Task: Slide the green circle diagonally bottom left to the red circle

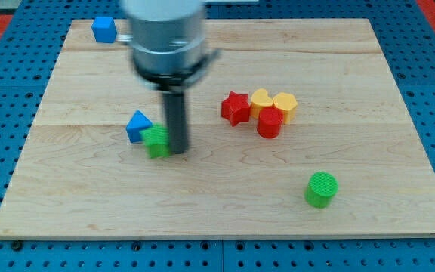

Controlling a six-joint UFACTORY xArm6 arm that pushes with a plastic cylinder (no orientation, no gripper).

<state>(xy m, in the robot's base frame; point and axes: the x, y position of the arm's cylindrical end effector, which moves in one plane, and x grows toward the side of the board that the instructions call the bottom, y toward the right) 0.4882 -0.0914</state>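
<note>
The green circle (322,188) stands at the view's lower right on the wooden board (89,204). The red circle (269,122) sits up and to the left of it, in a cluster with a red star (236,107), a yellow heart (261,99) and a yellow block (285,105). My tip (178,149) is left of centre, far from the green circle. It touches the right side of a second green block (157,141), whose shape I cannot make out.
A blue triangle-like block (137,125) sits just up-left of the green block by my tip. A blue cube (104,29) stands at the board's top left corner. The arm's grey body (166,38) hides part of the board's top.
</note>
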